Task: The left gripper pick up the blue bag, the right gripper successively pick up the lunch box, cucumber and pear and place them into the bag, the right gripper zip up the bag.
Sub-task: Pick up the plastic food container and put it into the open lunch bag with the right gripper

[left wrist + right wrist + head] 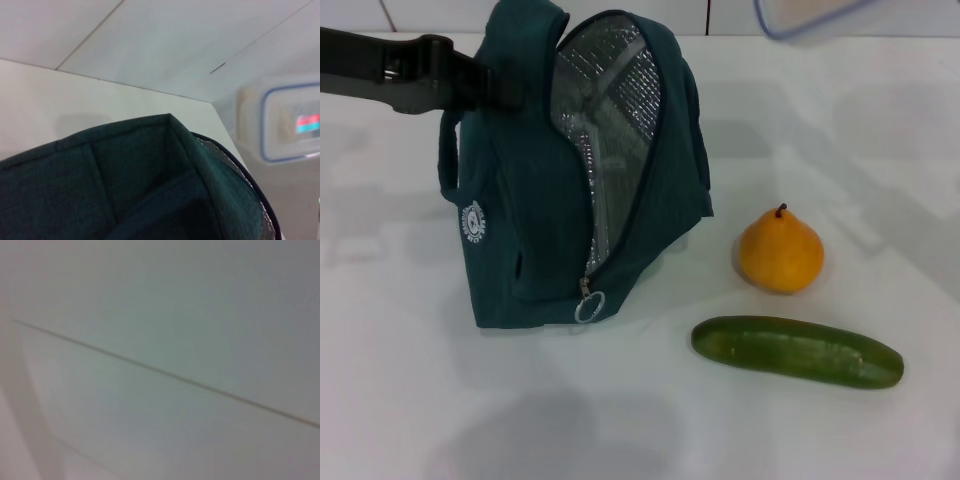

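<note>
The blue bag [530, 230] stands on the white table, its mouth unzipped and the silver foil lining [610, 110] showing. Its ring zipper pull [590, 305] hangs low at the front. My left gripper [492, 86] reaches in from the left and is shut on the bag's top by the handle. The bag's rim also fills the left wrist view [125, 180]. The lunch box [810, 15] hovers at the top edge, up and right of the bag, and its blue rim and sticker show in the left wrist view [290, 122]. The pear [780, 252] and the cucumber [798, 351] lie right of the bag. My right gripper is out of view.
The white table [420, 400] stretches in front of and to the left of the bag. A tiled white wall stands behind it. The right wrist view shows only pale tiled surface with one seam.
</note>
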`<act>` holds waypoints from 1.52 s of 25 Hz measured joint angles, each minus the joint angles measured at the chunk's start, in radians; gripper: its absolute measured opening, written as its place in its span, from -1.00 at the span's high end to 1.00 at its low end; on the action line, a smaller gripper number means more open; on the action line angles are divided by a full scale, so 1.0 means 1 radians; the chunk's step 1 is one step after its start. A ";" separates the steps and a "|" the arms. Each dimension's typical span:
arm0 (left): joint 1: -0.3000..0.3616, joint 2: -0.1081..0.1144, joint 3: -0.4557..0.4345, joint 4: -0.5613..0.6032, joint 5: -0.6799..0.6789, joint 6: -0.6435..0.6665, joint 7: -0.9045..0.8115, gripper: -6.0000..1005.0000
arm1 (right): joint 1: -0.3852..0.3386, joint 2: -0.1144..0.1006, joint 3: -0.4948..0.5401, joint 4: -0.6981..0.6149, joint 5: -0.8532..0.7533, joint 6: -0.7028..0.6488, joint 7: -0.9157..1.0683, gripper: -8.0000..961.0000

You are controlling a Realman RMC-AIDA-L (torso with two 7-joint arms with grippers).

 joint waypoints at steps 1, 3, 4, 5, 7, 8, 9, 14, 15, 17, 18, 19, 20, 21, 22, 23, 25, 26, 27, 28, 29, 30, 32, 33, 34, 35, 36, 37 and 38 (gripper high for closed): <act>0.000 0.000 0.000 -0.001 0.000 0.000 0.000 0.91 | 0.014 0.000 0.000 0.000 0.003 -0.006 0.003 0.80; -0.001 -0.002 0.000 -0.001 -0.001 0.000 -0.001 0.91 | 0.051 0.000 0.000 -0.001 0.013 -0.013 0.011 0.80; -0.003 -0.004 0.002 -0.001 -0.001 0.000 -0.002 0.91 | 0.061 0.000 -0.002 -0.001 0.017 -0.014 0.014 0.80; -0.005 -0.007 0.005 -0.001 -0.001 0.000 -0.004 0.91 | 0.077 0.000 -0.004 -0.001 0.021 -0.014 0.017 0.80; -0.013 -0.013 0.014 -0.001 -0.001 0.000 -0.005 0.91 | 0.105 0.000 -0.007 -0.001 0.024 -0.012 0.024 0.80; -0.017 -0.016 0.018 -0.001 -0.001 0.000 -0.006 0.91 | 0.121 0.000 -0.008 0.000 0.024 -0.010 0.026 0.80; -0.021 -0.019 0.022 -0.001 -0.001 0.000 -0.006 0.91 | 0.137 0.000 -0.008 0.002 0.024 -0.008 0.028 0.80; -0.030 -0.029 0.038 -0.001 -0.001 0.000 -0.009 0.91 | 0.214 0.000 -0.054 0.015 0.023 0.014 0.029 0.80; -0.031 -0.031 0.039 -0.001 -0.003 0.000 -0.009 0.91 | 0.224 0.000 -0.066 0.015 0.024 0.020 0.029 0.80; -0.032 -0.034 0.038 -0.001 -0.016 0.000 -0.010 0.91 | 0.243 0.000 -0.094 0.015 0.024 0.036 0.029 0.80; -0.032 -0.035 0.039 -0.001 -0.028 0.000 -0.010 0.91 | 0.248 0.000 -0.105 0.015 0.024 0.044 0.030 0.81; -0.031 -0.035 0.039 -0.001 -0.040 0.000 -0.009 0.91 | 0.251 0.000 -0.117 0.015 0.024 0.052 0.030 0.81; -0.030 -0.035 0.039 -0.001 -0.046 0.000 -0.009 0.91 | 0.252 0.000 -0.130 0.015 0.024 0.062 0.030 0.81; -0.029 -0.035 0.038 -0.001 -0.052 0.000 -0.008 0.91 | 0.253 0.000 -0.152 0.011 0.024 0.077 0.030 0.81; -0.029 -0.035 0.037 -0.001 -0.056 0.000 -0.006 0.91 | 0.253 0.000 -0.168 0.009 0.025 0.090 0.030 0.80; -0.028 -0.035 0.036 -0.001 -0.060 0.000 -0.005 0.91 | 0.254 0.000 -0.186 0.007 0.025 0.105 0.029 0.80; -0.028 -0.035 0.036 -0.004 -0.066 0.000 -0.003 0.91 | 0.254 0.000 -0.222 0.004 0.026 0.138 0.029 0.78; -0.027 -0.034 0.035 -0.022 -0.086 0.000 0.001 0.91 | 0.254 0.000 -0.238 0.003 0.026 0.151 0.029 0.78; -0.027 -0.031 0.033 -0.042 -0.099 0.000 0.006 0.91 | 0.251 0.000 -0.258 -0.001 0.026 0.164 0.029 0.77; -0.028 -0.029 0.032 -0.049 -0.102 -0.001 0.009 0.91 | 0.247 0.000 -0.276 -0.006 0.026 0.176 0.030 0.77; -0.028 -0.026 0.031 -0.056 -0.105 -0.003 0.011 0.91 | 0.238 0.000 -0.291 -0.015 0.026 0.183 0.030 0.76; -0.028 -0.022 0.029 -0.065 -0.105 -0.008 0.016 0.91 | 0.228 0.000 -0.306 -0.024 0.026 0.192 0.030 0.75; -0.027 -0.018 0.028 -0.074 -0.105 -0.013 0.020 0.91 | 0.202 0.000 -0.349 -0.049 0.026 0.220 0.030 0.74; -0.027 -0.018 0.027 -0.076 -0.106 -0.017 0.021 0.91 | 0.188 0.000 -0.373 -0.063 0.027 0.234 0.030 0.73; -0.026 -0.018 0.027 -0.077 -0.106 -0.020 0.023 0.91 | 0.179 0.000 -0.399 -0.077 0.029 0.246 0.030 0.73; -0.024 -0.017 0.026 -0.077 -0.106 -0.024 0.024 0.91 | 0.168 0.000 -0.427 -0.091 0.038 0.258 0.030 0.72; -0.024 -0.017 0.026 -0.077 -0.106 -0.026 0.024 0.91 | 0.158 0.000 -0.459 -0.106 0.051 0.271 0.030 0.72; -0.023 -0.017 0.026 -0.077 -0.107 -0.029 0.025 0.91 | 0.148 0.000 -0.500 -0.122 0.076 0.285 0.030 0.71; -0.023 -0.017 0.026 -0.077 -0.107 -0.030 0.025 0.91 | 0.140 0.000 -0.534 -0.134 0.097 0.297 0.029 0.70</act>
